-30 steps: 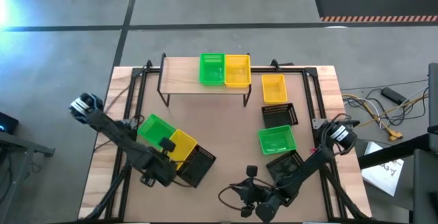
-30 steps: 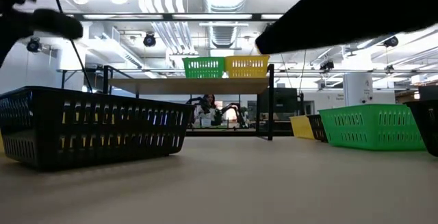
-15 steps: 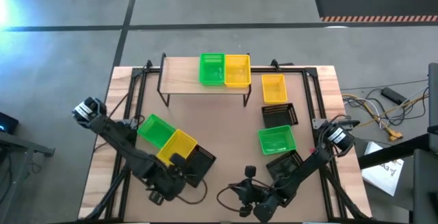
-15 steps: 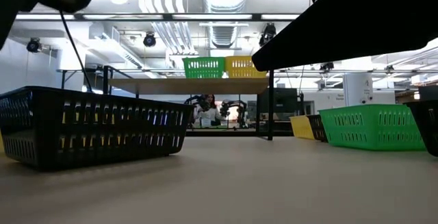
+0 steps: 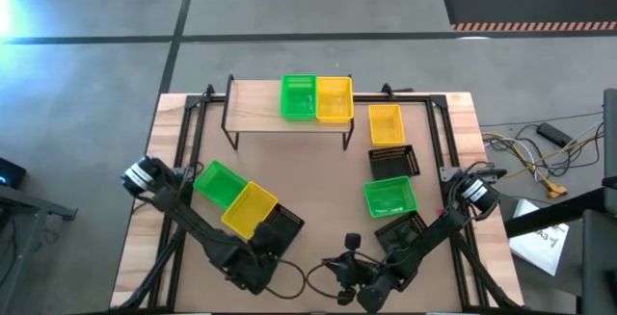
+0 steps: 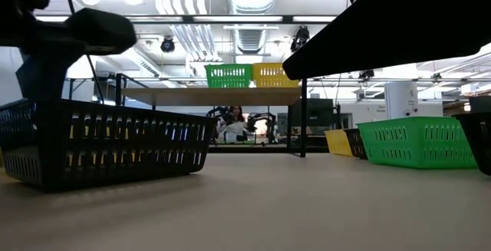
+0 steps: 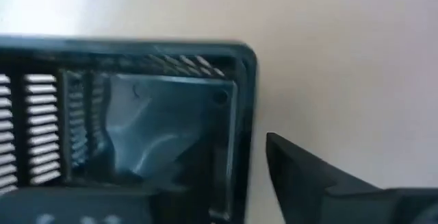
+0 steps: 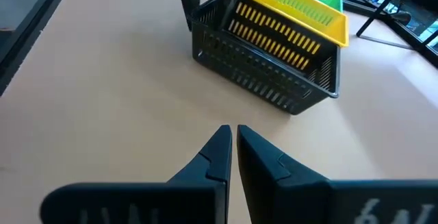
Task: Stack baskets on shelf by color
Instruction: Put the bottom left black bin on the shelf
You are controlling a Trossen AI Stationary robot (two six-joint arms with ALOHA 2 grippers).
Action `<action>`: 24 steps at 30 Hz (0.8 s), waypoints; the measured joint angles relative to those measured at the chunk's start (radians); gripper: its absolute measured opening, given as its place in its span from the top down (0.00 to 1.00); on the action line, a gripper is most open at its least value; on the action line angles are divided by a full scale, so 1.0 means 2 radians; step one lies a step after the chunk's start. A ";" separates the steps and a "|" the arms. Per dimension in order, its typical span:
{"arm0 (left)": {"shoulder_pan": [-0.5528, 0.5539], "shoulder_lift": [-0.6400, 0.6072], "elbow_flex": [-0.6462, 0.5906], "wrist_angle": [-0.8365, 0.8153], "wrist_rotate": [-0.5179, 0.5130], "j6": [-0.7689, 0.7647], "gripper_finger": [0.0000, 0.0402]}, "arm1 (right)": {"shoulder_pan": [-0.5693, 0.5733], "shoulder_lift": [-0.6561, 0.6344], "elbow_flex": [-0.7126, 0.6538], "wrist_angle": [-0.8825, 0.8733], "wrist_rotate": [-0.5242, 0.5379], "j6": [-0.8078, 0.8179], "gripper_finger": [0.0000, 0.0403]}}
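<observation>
The left gripper (image 5: 253, 269) hangs at the near end of a black basket (image 5: 279, 231) on the bench (image 5: 318, 185). In the left wrist view one dark finger (image 7: 308, 183) shows just outside that basket's corner (image 7: 233, 73); the other finger shows over its inside, so the jaws straddle the wall. Nothing appears held.

A yellow basket (image 5: 249, 208) stands on the bench right beside the black one, beyond the jaws, and a green basket (image 5: 220, 182) lies farther off, touching the yellow. On the shelf (image 5: 260, 113), well away from both arms, stand one green basket (image 5: 298, 96) and one yellow basket (image 5: 334, 98) side by side.

By my judgement these baskets are light, thin plastic: stiff enough to lift by one wall, yet likely to flex and swing if pinched at a corner. The smooth rim may slip; the middle of a short end wall, one finger inside and one out, looks the safest hold.

The right gripper (image 8: 231, 157) waits low over bare bench, jaws together and empty, with the black basket (image 8: 267, 66) ahead of it.

In the low view both arms are mere dark shapes. Whether any baskets are nested cannot be made out.
</observation>
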 joint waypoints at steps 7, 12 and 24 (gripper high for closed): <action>0.002 -0.002 0.036 -0.014 -0.001 0.022 0.98 | 0.000 0.000 0.000 -0.003 0.000 0.000 0.96; 0.002 -0.044 0.078 -0.037 -0.009 0.028 1.00 | 0.000 0.000 -0.004 -0.005 0.000 0.000 0.96; 0.088 -0.184 0.172 -0.239 -0.109 0.000 1.00 | 0.000 0.000 -0.007 -0.004 0.000 0.002 0.96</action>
